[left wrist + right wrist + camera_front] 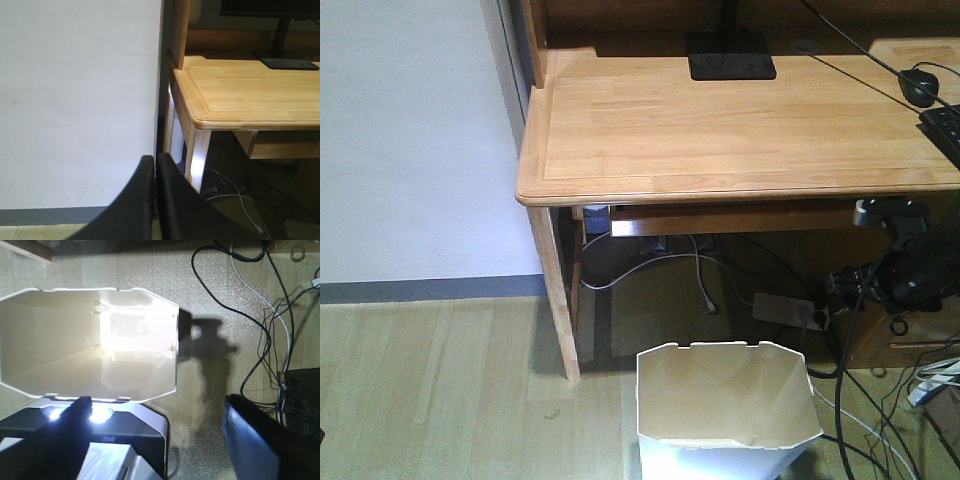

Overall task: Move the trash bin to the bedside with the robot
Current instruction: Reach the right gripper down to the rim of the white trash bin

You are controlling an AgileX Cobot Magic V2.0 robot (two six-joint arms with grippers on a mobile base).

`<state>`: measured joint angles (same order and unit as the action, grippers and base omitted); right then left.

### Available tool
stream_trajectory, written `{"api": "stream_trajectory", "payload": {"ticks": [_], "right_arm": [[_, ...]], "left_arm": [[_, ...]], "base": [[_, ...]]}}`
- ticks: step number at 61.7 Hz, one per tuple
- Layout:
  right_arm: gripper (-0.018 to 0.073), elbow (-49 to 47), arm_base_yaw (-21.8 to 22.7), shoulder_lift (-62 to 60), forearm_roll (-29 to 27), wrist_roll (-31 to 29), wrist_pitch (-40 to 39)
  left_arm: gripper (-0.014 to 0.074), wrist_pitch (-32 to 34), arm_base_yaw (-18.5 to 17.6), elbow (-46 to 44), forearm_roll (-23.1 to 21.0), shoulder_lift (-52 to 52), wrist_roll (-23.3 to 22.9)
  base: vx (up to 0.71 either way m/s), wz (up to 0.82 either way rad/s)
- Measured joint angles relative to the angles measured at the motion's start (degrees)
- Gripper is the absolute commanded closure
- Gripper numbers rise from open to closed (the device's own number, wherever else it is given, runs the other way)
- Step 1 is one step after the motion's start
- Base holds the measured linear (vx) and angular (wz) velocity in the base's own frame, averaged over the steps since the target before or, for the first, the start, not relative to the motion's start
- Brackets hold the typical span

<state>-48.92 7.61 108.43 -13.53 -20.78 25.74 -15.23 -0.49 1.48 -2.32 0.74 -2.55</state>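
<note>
The trash bin stands upright on the wood floor, just in front of the bench, with loose cables beside it. The right fingers are spread wide above it, one over the near rim. It's not touching. The left fingers are pressed together, empty.
</note>
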Motion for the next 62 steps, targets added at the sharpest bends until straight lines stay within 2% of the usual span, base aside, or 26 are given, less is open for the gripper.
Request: {"api": "stream_trajectory", "payload": {"ticks": [15,30,62], "right_arm": [[-0.0022,-0.99,0.0,11.09,-1.88,-4.62,-9.42],[-0.0022,-3.73,0.0,22.84,-2.1,-5.35,-16.03],[-0.0022,-15.34,0.0,42.38,-2.1,-5.65,-18.02]], "left_arm": [[0.0602,0.0,0.0,0.0,0.0,0.0,0.0],[0.0602,0.0,0.0,0.0,0.0,0.0,0.0],[0.0602,0.0,0.0,0.0,0.0,0.0,0.0]], "base": [[0.0,0.0],[0.0,0.0],[0.0,0.0]]}}
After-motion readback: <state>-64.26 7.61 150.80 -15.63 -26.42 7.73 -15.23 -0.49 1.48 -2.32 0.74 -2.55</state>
